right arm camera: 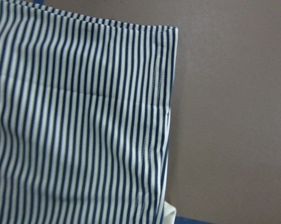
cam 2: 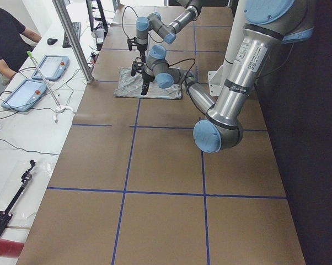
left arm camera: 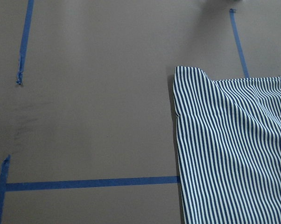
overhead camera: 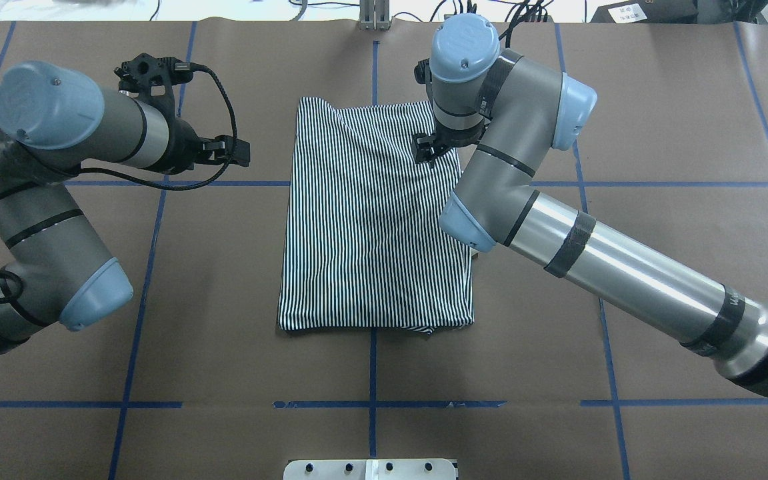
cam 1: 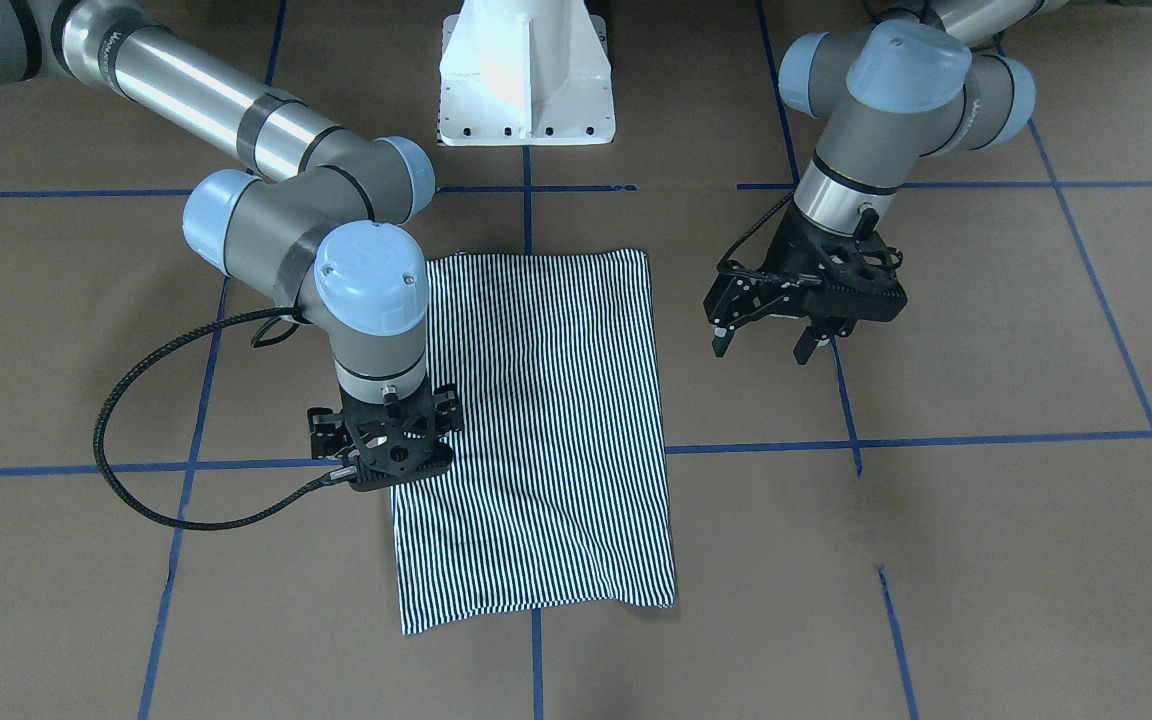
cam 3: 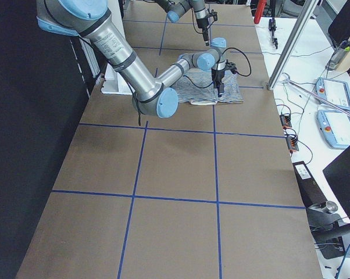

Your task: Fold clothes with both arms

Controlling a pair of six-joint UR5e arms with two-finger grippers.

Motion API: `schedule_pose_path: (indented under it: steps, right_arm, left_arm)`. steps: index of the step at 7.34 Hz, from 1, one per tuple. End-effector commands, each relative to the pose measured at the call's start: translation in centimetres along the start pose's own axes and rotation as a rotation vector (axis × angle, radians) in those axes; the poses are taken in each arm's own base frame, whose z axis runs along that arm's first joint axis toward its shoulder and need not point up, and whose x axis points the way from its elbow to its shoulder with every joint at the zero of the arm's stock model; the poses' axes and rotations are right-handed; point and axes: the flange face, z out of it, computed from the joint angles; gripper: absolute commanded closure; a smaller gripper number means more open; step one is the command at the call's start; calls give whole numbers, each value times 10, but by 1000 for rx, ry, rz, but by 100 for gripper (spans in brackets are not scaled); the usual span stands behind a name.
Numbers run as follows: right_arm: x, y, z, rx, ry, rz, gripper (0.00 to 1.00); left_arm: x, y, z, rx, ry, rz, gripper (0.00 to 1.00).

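Observation:
The striped shirt (cam 1: 546,420) lies folded into a flat rectangle in the middle of the table (overhead camera: 371,220); collar and placket are hidden. My right gripper (cam 1: 391,455) points straight down on the shirt's edge on my right, far end (overhead camera: 427,148). Its fingers are open and hold no cloth. The right wrist view shows the shirt's hemmed edge (right arm camera: 75,130) close up. My left gripper (cam 1: 762,350) is open and empty, hovering over bare table beside the shirt's other edge (overhead camera: 231,151). The left wrist view shows the shirt's corner (left arm camera: 234,149).
The white pedestal base (cam 1: 526,75) stands at the robot's side of the table. Blue tape lines (cam 1: 936,438) cross the brown table cover. A black cable (cam 1: 136,440) loops from the right wrist. An operator (cam 2: 6,33) and tablets (cam 2: 22,94) are beyond the far edge.

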Motion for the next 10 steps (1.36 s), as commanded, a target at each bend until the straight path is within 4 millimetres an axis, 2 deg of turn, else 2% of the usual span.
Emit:
schedule_pose_path:
  steps: [1,3,4,5,8,10]
  right_arm:
    - [-5,24,-41,6,-116,82,0]
    - [14,75,-62,-10,-189,150,0]
    - [22,91,-71,-23,-216,174,0]
    - [23,96,-72,-24,-222,188,0]
    - [18,94,-77,-18,-232,188,0]
    - [18,93,-78,-16,-233,188,0]
  left_arm:
    - [5,19,18,-120,11,-198,0]
    - [43,81,46,-177,-19,-448,0]
    - [70,111,59,-165,-95,-517,0]
    - [85,134,68,-157,-177,-564,2]
    - [88,181,91,-151,-287,-603,4]
    - [90,189,94,-157,-310,-622,6]
